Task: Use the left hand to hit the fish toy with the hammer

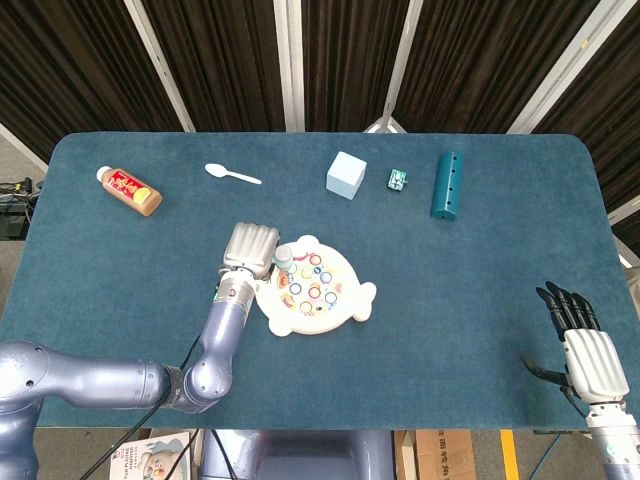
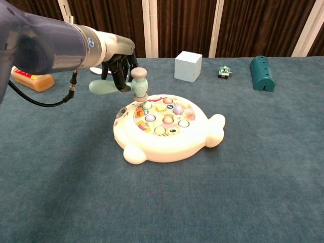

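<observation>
The white fish toy (image 1: 313, 289) (image 2: 167, 129) lies flat at mid-table, its top dotted with coloured pegs. My left hand (image 1: 250, 249) (image 2: 117, 67) grips a small toy hammer (image 2: 132, 84) by its pale green handle. The hammer head (image 1: 284, 259) stands upright just above the toy's back-left rim; contact cannot be told. My right hand (image 1: 583, 345) is held open above the table at its right front edge, far from the toy, and shows only in the head view.
A sauce bottle (image 1: 130, 190) and a white spoon (image 1: 232, 174) lie at the back left. A pale blue cube (image 1: 346, 174), a small green part (image 1: 399, 179) and a teal cylinder block (image 1: 447, 185) sit along the back right.
</observation>
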Robot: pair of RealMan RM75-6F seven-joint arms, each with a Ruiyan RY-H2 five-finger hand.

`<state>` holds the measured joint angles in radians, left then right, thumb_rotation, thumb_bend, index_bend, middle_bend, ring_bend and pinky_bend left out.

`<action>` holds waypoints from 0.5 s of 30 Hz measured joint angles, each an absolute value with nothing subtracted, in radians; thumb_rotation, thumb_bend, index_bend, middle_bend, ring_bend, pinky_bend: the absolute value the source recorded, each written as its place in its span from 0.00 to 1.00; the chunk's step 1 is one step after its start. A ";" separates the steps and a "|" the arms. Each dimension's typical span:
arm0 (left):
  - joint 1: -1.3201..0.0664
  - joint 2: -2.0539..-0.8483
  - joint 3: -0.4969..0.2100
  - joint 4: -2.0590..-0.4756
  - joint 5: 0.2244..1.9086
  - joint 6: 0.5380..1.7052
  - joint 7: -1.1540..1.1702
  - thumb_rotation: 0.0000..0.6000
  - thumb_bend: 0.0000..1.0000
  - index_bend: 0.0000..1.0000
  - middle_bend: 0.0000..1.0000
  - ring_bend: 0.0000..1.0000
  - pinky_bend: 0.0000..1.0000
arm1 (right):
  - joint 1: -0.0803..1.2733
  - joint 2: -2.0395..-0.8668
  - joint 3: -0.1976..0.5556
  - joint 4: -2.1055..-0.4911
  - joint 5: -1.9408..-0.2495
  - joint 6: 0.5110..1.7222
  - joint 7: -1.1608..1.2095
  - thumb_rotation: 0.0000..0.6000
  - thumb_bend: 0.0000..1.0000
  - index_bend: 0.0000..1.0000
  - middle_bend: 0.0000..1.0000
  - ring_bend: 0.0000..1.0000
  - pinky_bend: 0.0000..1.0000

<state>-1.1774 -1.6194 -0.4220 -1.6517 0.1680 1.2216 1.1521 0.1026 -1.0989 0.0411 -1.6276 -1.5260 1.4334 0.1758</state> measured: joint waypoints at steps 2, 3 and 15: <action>-1.177 -1.624 -0.414 -1.642 0.172 1.216 1.141 1.00 0.62 0.75 0.55 0.37 0.46 | 0.103 -1.099 0.041 -1.627 -1.526 1.432 0.177 1.00 0.21 0.00 0.00 0.00 0.02; -1.178 -1.626 -0.410 -1.637 0.176 1.213 1.137 1.00 0.62 0.75 0.55 0.37 0.46 | 0.103 -1.099 0.041 -1.627 -1.525 1.432 0.178 1.00 0.21 0.00 0.00 0.00 0.01; -1.188 -1.653 -0.368 -1.584 0.195 1.185 1.095 1.00 0.62 0.75 0.55 0.37 0.46 | 0.103 -1.097 0.040 -1.627 -1.525 1.430 0.184 1.00 0.21 0.00 0.00 0.00 0.01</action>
